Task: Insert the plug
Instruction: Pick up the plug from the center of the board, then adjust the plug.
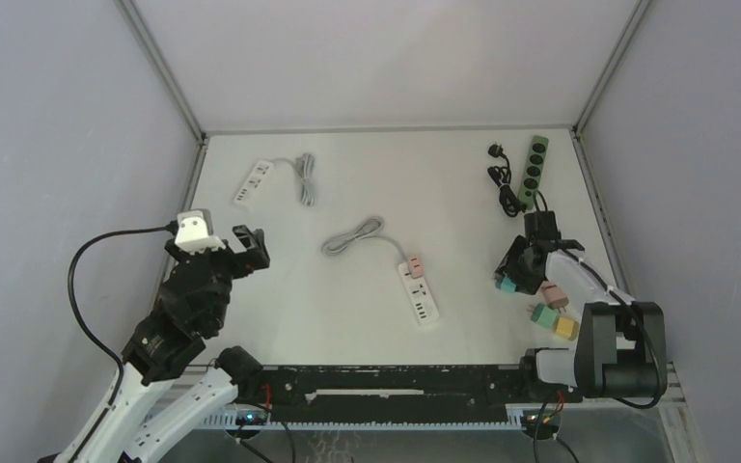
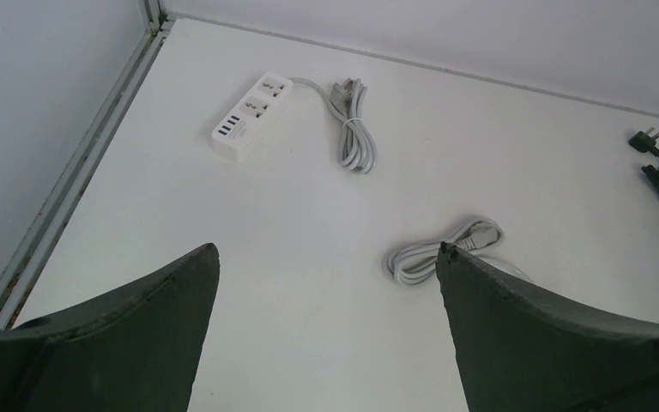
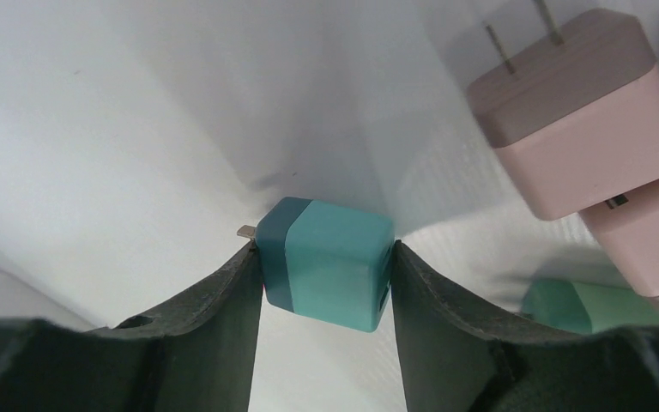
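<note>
A teal plug [image 3: 330, 262], a small cube with a darker band, sits between my right gripper's fingers, one metal prong showing on its left. My right gripper [image 3: 324, 249] is shut on it, both fingers pressed against its sides. From above, this gripper [image 1: 513, 273] is low at the table's right side with the teal plug [image 1: 507, 284] at its tip. A white power strip [image 1: 419, 292] with a pink end lies mid-table. My left gripper [image 1: 248, 246] hangs open over the left side, and between its jaws [image 2: 328, 249] is nothing.
Pink plugs [image 3: 583, 112], a green plug [image 1: 542, 314] and a yellow plug [image 1: 566, 328] lie close to the right gripper. A green power strip [image 1: 535, 172] with a black cord lies at the back right. Another white strip [image 2: 251, 105] and a coiled cord [image 2: 442, 251] lie farther left.
</note>
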You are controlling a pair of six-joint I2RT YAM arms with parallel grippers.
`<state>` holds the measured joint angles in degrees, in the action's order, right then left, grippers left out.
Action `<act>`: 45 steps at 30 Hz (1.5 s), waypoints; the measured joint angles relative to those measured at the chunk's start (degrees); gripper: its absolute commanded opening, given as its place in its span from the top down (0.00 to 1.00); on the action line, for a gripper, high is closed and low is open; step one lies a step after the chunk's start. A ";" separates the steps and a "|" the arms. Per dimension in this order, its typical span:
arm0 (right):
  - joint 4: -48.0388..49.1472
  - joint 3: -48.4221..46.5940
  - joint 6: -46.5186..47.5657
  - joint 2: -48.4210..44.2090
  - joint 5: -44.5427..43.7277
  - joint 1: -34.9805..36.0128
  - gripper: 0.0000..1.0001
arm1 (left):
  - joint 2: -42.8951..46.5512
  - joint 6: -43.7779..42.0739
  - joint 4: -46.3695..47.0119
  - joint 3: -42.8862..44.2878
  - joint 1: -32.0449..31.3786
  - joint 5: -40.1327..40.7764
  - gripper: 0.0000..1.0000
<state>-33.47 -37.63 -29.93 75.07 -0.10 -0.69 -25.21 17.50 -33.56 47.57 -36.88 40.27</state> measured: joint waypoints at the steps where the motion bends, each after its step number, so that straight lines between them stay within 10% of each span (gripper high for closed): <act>1: -0.07 0.11 0.04 -0.76 0.04 0.46 0.52 | -0.17 0.00 0.00 0.00 0.02 -0.15 0.00; 45: 26.12 0.09 20.15 -21.59 6.19 48.59 0.59 | -25.44 16.17 9.49 0.00 0.44 -52.17 0.04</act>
<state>-7.35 -37.54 -9.78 53.47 6.09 47.90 -50.65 33.67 -24.08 47.57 -36.45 -11.90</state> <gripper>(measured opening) 0.588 0.977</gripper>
